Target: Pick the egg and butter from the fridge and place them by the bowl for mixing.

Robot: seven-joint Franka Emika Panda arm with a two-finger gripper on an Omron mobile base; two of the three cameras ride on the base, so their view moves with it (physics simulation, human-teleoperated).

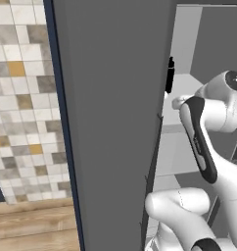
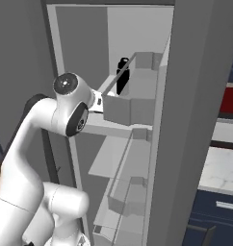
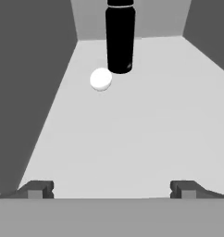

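The grey fridge [image 1: 110, 122] stands open, and my arm reaches in over a pale upper shelf [image 3: 132, 134]. In the hand view the egg [image 3: 100, 79], a small white ball, rests on that shelf ahead and slightly left, just in front of a tall black bottle [image 3: 120, 37]. My gripper [image 3: 111, 190] is open, its fingertips [image 3: 37, 189] wide apart, well short of the egg and with nothing between them. The butter and the bowl are out of view.
The black bottle [image 2: 122, 74] stands at the shelf's back. Grey door bins [image 2: 130, 108] hang on the open door [image 2: 195, 120] to the right of my arm. Navy cabinets [image 2: 219, 211] lie further right. A tiled wall [image 1: 22, 98] and a wooden floor [image 1: 32, 225] are left of the fridge.
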